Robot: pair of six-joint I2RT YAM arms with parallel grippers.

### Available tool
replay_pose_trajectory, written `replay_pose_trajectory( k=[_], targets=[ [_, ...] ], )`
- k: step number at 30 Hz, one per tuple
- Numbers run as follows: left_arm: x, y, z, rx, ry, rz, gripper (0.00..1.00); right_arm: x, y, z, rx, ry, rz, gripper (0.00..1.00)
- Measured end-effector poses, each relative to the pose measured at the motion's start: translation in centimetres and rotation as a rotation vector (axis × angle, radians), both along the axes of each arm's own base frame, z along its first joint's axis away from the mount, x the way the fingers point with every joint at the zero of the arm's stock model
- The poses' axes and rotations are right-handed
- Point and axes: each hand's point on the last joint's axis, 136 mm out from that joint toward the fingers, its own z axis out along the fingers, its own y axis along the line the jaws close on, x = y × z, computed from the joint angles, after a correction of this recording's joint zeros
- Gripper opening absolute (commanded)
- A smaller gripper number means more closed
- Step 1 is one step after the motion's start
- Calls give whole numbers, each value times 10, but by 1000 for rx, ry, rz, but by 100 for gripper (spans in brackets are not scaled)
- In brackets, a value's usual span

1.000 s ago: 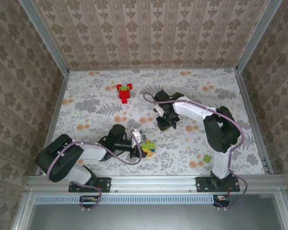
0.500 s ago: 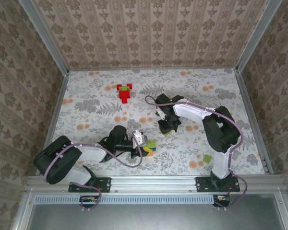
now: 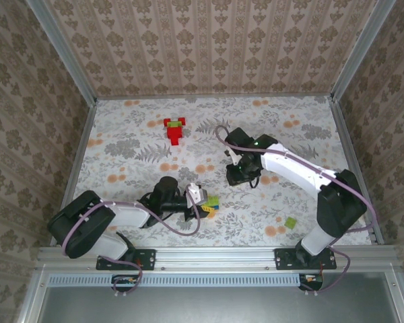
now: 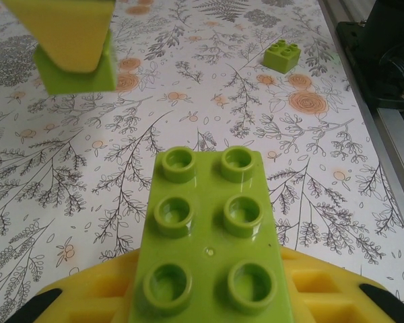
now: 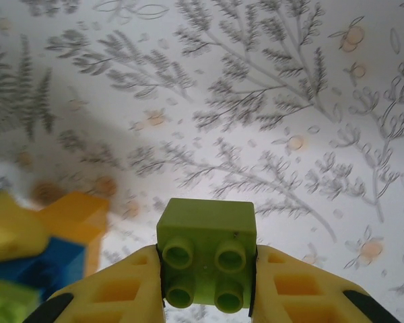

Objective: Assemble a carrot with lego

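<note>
- Close to the near edge of the worktop (image 3: 121, 151), left of its middle, the left gripper (image 3: 200, 200) has its yellow pads pressed against the long sides of an oblong green brick (image 4: 209, 235), gripping it firmly.
- That oblong green brick lies flat with its studs up, two wide and at least three long. Its long axis runs straight out from the wrist, pointing toward the worktop's right edge.
- An orange brick (image 5: 74, 215) and a blue brick (image 5: 44, 269) show blurred next to this gripper in the right wrist view. I cannot tell whether they are joined to the oblong brick.
- Near the worktop's middle, the right gripper (image 5: 207, 272) is clamped on a small square green brick (image 5: 207, 235), with one yellow pad on each side.
- Its four studs face back toward the wrist camera. Being square, it has no long axis to speak of.
- A loose green brick (image 3: 291, 222), also square and studs up, lies near the worktop's near right corner, well apart from both grippers.
- Toward the far edge, left of the middle, lies a red-and-green assembly (image 3: 175, 129). It has a red crossbar with a green piece at its centre and a narrower red stem below.
- Its long axis runs from far edge to near edge, with the narrow end pointing at the near edge.
</note>
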Motion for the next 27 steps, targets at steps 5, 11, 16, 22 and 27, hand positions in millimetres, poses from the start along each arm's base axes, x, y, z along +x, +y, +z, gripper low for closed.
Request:
replay_pose_trajectory(
  k=[5,11,16,22,27],
  targets=[
    [2,-1,-1,-1,-11,2,24,-36,19,10,12,43,10,20],
    [3,-1,-1,0,-17,9,23,-63,28,17,17,78,-17,20],
    [6,-5,-1,-1,-28,7,23,-70,31,23,30,86,-52,20],
    [6,-6,-1,-4,-31,8,23,-68,34,24,43,88,-92,20],
    [6,-6,-1,-4,-31,8,23,-63,39,25,65,76,-117,20]
  ],
)
